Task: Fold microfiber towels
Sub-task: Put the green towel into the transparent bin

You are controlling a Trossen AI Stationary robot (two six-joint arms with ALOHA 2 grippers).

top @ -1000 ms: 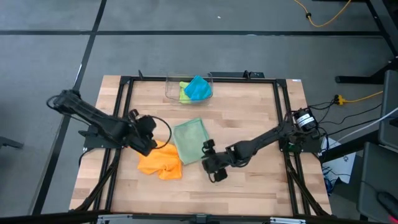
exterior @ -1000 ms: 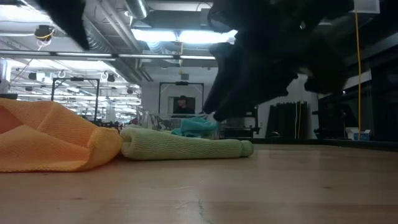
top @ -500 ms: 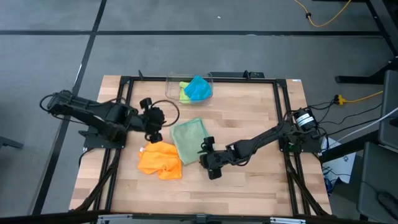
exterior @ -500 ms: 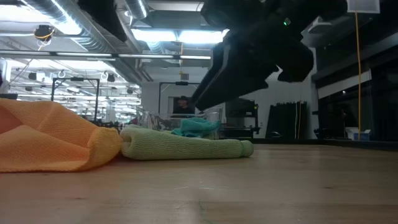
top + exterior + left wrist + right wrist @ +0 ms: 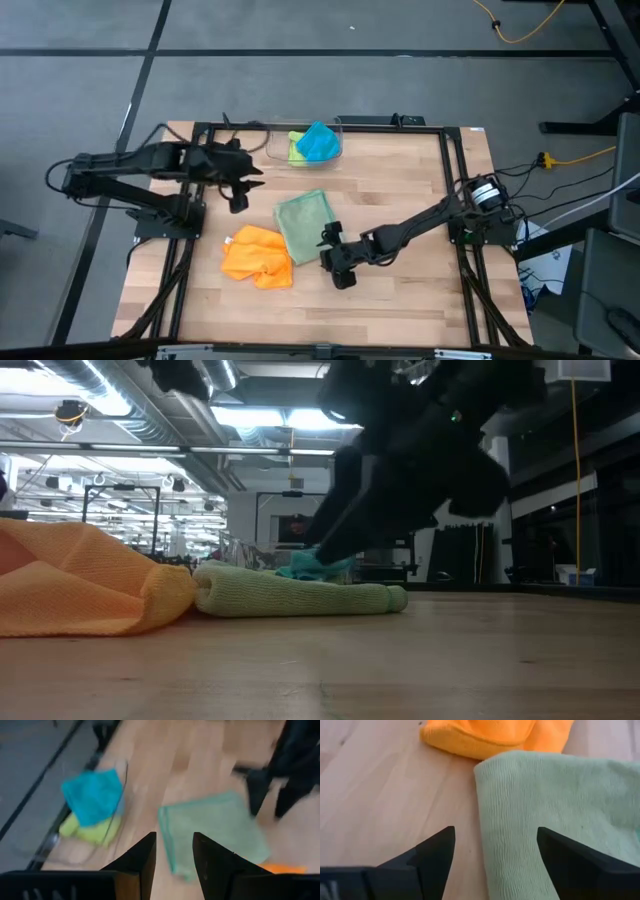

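A pale sage green towel (image 5: pixel 305 225) lies folded flat at mid table, and a crumpled orange towel (image 5: pixel 257 257) rests beside it toward the near left. The teal blue towel (image 5: pixel 318 140) and the lime green towel (image 5: pixel 295 150) sit in the clear bin (image 5: pixel 275 152) at the far edge. My right gripper (image 5: pixel 333 258) is open and hovers low over the sage towel's near right corner (image 5: pixel 485 780), with one finger on either side of its edge. My left gripper (image 5: pixel 240 192) is open and raised, between the orange towel and the bin, holding nothing (image 5: pixel 174 857).
A black frame (image 5: pixel 200 170) runs around the wooden tabletop. Bare wood (image 5: pixel 400 180) lies on the right half and along the near edge. In the low view, the right arm (image 5: pixel 410 450) hangs over the sage towel (image 5: pixel 300 595), with the orange towel (image 5: pixel 80 585) to the left.
My left gripper has risen from the orange towel's far left corner and swung toward the table's far edge, near the bin, turning as it went. The orange and sage towels have stayed where they were.
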